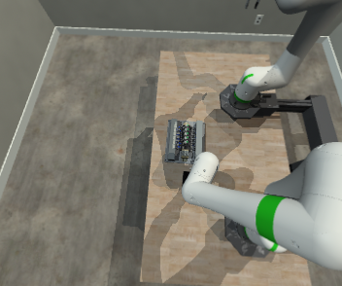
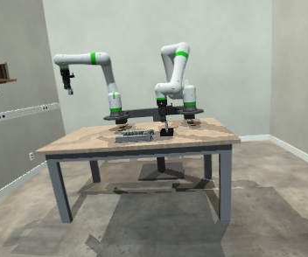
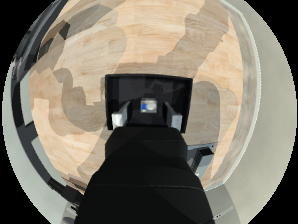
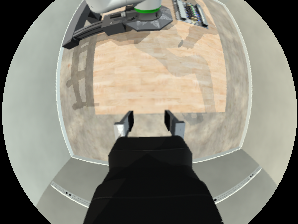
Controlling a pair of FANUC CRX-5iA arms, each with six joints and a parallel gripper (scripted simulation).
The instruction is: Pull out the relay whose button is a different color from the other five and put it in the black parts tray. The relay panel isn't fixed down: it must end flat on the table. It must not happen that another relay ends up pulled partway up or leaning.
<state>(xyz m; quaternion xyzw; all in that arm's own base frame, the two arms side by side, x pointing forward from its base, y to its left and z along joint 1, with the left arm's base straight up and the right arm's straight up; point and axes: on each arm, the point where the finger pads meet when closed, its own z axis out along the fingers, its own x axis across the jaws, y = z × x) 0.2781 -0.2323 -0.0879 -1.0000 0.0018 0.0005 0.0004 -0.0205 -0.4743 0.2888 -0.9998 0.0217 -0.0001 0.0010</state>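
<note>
The black parts tray (image 1: 185, 179) (image 2: 161, 134) (image 3: 188, 100) stands on the table beside the relay panel (image 1: 200, 138) (image 2: 133, 139) (image 3: 204, 155) (image 4: 189, 13), which looks flat on the table. A small relay (image 3: 149, 105) with a blue button is inside the tray, well clear of both fingers. My left gripper (image 2: 166, 128) (image 3: 147, 108) is open, pointing down into the tray around that relay. My right gripper (image 2: 70, 92) (image 4: 149, 116) is open and empty, high up and far from the panel. The remaining relays are too small to judge for lean.
The left arm (image 1: 223, 196) (image 2: 177, 83) reaches low over the tray and hides part of it in the top view. The right arm (image 1: 272, 75) (image 2: 80, 59) is raised away from the panel. The table's front edge (image 2: 136, 149) lies close beyond the panel.
</note>
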